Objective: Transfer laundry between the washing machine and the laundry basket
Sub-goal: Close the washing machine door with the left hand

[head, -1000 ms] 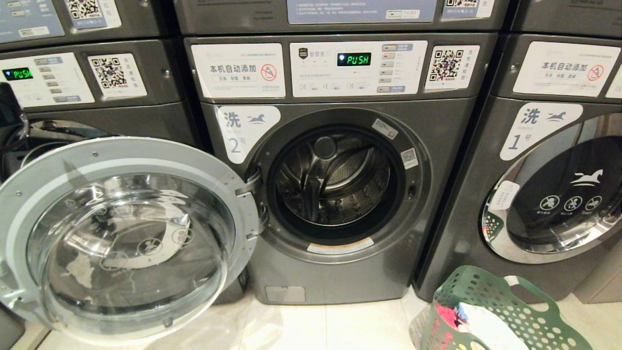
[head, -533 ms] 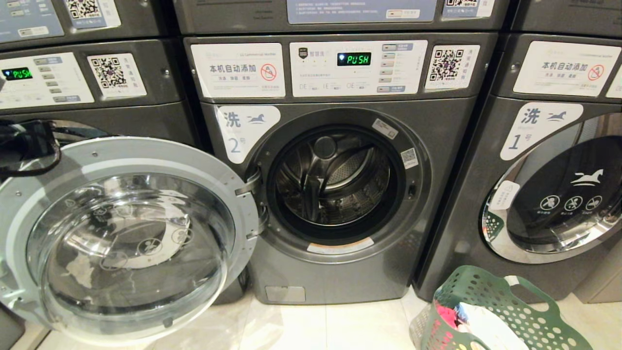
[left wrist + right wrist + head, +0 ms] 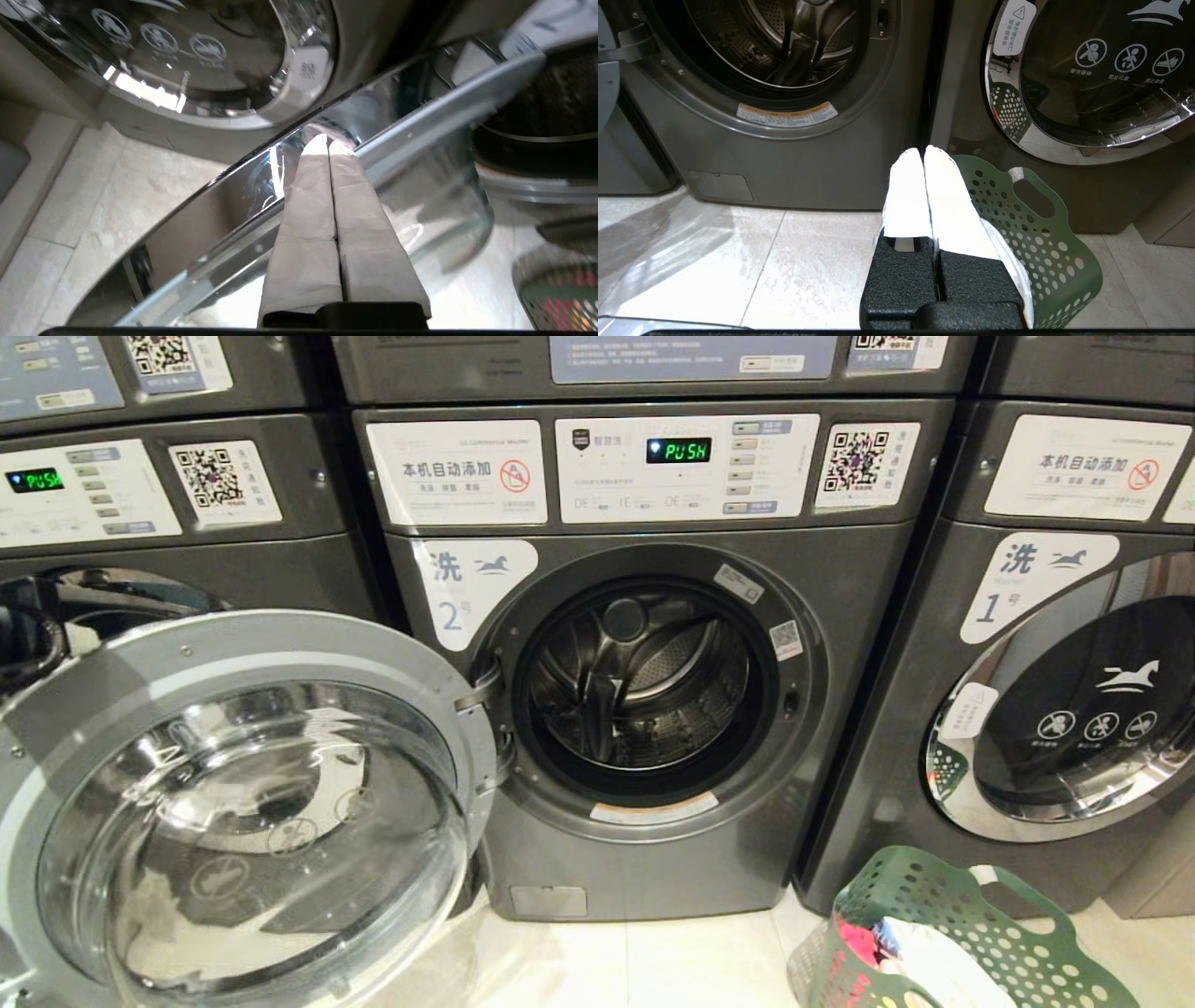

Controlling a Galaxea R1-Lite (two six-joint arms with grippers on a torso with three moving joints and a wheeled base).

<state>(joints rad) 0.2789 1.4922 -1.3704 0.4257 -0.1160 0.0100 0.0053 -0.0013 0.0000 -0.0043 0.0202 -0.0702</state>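
Note:
The middle washing machine, marked 2 (image 3: 653, 728), has its round glass door (image 3: 252, 821) swung open to the left. Its drum (image 3: 644, 681) shows only bare metal. My left gripper (image 3: 23, 630) sits at the far left behind the door's upper edge. In the left wrist view it (image 3: 328, 140) is shut and empty, tips against the door's chrome rim (image 3: 210, 200). A green perforated laundry basket (image 3: 943, 915) stands on the floor at the lower right, holding pink and white laundry (image 3: 892, 943). My right gripper (image 3: 923, 151) is shut and empty, low beside the basket (image 3: 1041, 233).
Closed washers flank the open one, number 1 (image 3: 1064, 709) on the right and another (image 3: 140, 523) on the left. Pale floor tiles (image 3: 653, 961) lie in front. The open door fills the space at the lower left.
My left gripper dropped down along the far left edge to the door's rim. The door has swung a little towards me. The right arm and the basket stayed put.

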